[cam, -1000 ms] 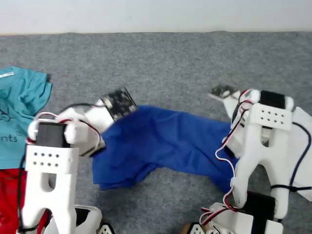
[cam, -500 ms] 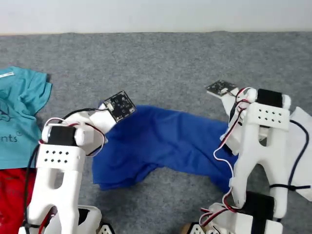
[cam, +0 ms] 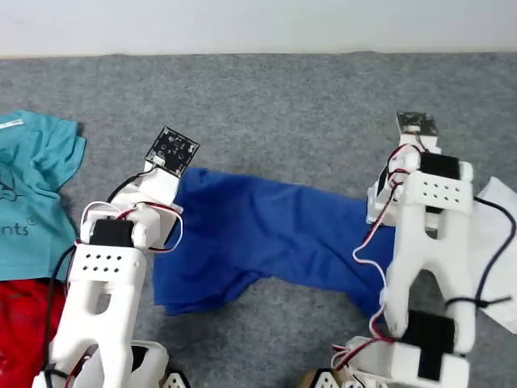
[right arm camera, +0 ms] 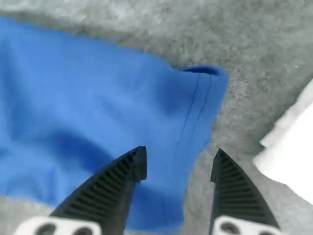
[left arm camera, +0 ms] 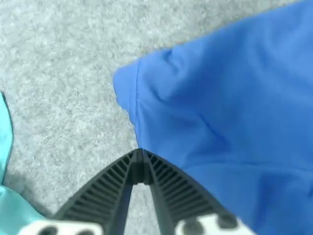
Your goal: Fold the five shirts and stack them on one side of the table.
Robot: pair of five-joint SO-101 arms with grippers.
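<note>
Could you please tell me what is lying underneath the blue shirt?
The grey table cover shows along the visible edges of the blue shirt, so the shirt appears to rest directly on it. Whether anything else lies beneath cannot be seen, since the cloth covers it.

shirt (cam: 266,234) lies on table (cam: 275,105) centre, second shirt (cam: 32,194) left.

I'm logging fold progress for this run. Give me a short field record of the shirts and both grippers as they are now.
blue shirt: unfolded and rumpled, mid-table between the arms
teal shirt: at the table's left edge
red shirt: beside the teal shirt, nearer the arm bases
white shirt: right edge, partly under the right arm
left gripper: shut on the blue shirt's edge
right gripper: open, over the blue shirt's hemmed edge
</note>
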